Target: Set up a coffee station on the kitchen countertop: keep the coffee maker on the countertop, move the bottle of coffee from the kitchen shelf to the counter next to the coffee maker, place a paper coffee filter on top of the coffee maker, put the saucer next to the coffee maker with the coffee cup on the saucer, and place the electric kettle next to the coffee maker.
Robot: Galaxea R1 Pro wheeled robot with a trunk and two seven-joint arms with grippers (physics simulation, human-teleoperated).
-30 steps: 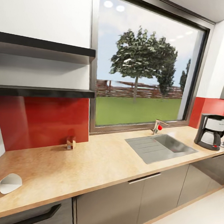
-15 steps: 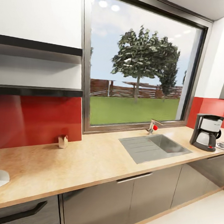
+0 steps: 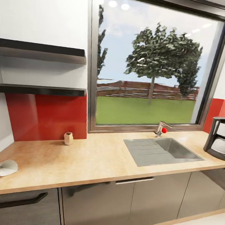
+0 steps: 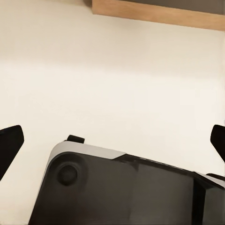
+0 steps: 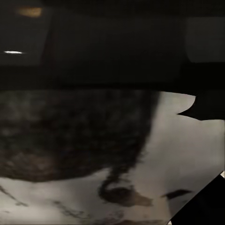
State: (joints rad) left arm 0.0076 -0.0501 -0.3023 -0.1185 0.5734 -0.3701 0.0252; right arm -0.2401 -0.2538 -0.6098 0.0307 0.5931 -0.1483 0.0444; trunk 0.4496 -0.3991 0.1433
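One coffee maker is all we've got of the station right now, sitting on the countertop out at about 3 o'clock in the head view and partly cut off by the frame edge. Half a second back it showed whole, with a little cup and saucer just beside it on its far side; now the whole picture has slid, so that's us turning or rolling, not the stuff moving. The white paper filter lies near the counter's front edge at roughly 8 o'clock, and it's come a bit further into the picture than it was. A small tan jar-looking thing stands against the red backsplash around 9 o'clock; can't say what it is. The sink and tap sit between that and the coffee maker, under the window. The two dark shelves at 10 o'clock look bare from here, no coffee bottle that we can make out.

The left gripper hangs over pale floor with its fingertips spread wide, nothing between them. The right wrist view is dark and murky, so we can't tell whether that gripper's clenched or not.

Our guess: we're lining up on the filter next.
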